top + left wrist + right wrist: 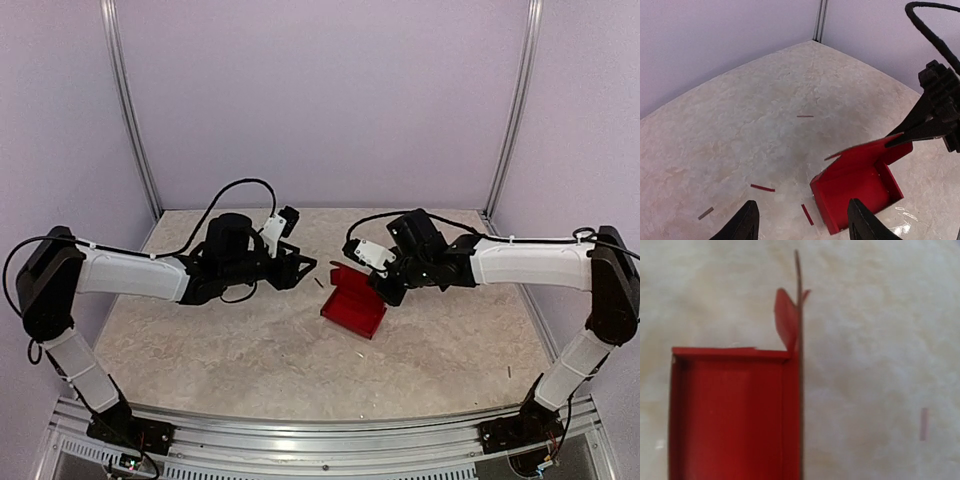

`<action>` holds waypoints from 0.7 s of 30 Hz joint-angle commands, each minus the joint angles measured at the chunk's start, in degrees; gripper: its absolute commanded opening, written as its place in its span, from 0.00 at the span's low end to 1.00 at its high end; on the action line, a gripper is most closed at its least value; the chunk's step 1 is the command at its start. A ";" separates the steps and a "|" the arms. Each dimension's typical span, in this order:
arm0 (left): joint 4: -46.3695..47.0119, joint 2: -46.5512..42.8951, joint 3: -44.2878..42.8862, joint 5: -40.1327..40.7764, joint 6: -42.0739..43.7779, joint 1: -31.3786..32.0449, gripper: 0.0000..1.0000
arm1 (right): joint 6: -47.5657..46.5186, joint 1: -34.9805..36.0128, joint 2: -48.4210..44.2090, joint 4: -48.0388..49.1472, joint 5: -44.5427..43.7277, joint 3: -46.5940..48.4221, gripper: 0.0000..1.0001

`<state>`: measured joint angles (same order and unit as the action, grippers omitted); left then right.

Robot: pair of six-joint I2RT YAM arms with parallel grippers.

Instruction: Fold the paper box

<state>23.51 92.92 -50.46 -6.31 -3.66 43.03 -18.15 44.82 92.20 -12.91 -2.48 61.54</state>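
The bright red thin-card paper box (pixel 352 308) sits near the middle of the pale marbled tabletop (pixel 230 340), between the two arms and closer to the right one. It is half made. The shallow tray already has its low walls standing, and one tall flap (pixel 867 150) rises from the side nearest the right arm.

The right claw (pixel 385 290) reaches down to that flap with its black fingers (pixel 920 131) drawn together to a point on the card's upper edge. I take it to be pinching the panel. Its own camera looks straight along the card, which shows only as a thin upright line with a small corner tab beside it, and that fits a grip held edge-on. Held this way, the flap could be swung over or tucked in without crushing the walls.

The left claw (pixel 802 217) hangs just beside the box on the other side, spread wide and holding nothing. It looks to be moving in to grip the raised flap.

A few thin red scraps (pixel 762 188) lie loose on the tabletop nearby.
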 commanded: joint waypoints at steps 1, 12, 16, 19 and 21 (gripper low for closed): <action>-7.27 9.78 -11.14 -15.89 9.52 -1.37 0.58 | 4.10 -1.70 0.92 -6.54 7.20 2.51 0.00; -13.10 22.77 -23.19 -29.48 16.02 -2.99 0.55 | 5.34 -6.76 1.82 -6.63 11.79 1.36 0.00; -14.97 25.55 -25.49 -29.04 17.99 -2.80 0.55 | 5.67 -7.49 2.05 -5.93 13.52 0.78 0.00; -14.30 27.31 -26.93 -27.83 18.13 -2.58 0.55 | 5.73 -7.64 2.34 -5.73 14.81 0.62 0.00; -14.21 28.80 -28.40 -26.39 18.44 -2.37 0.54 | 5.91 -7.72 2.54 -5.94 15.27 0.75 0.00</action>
<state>10.70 118.65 -76.05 -33.43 12.62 40.32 -13.30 37.74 93.30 -19.00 10.20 62.94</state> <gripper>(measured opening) 0.548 0.009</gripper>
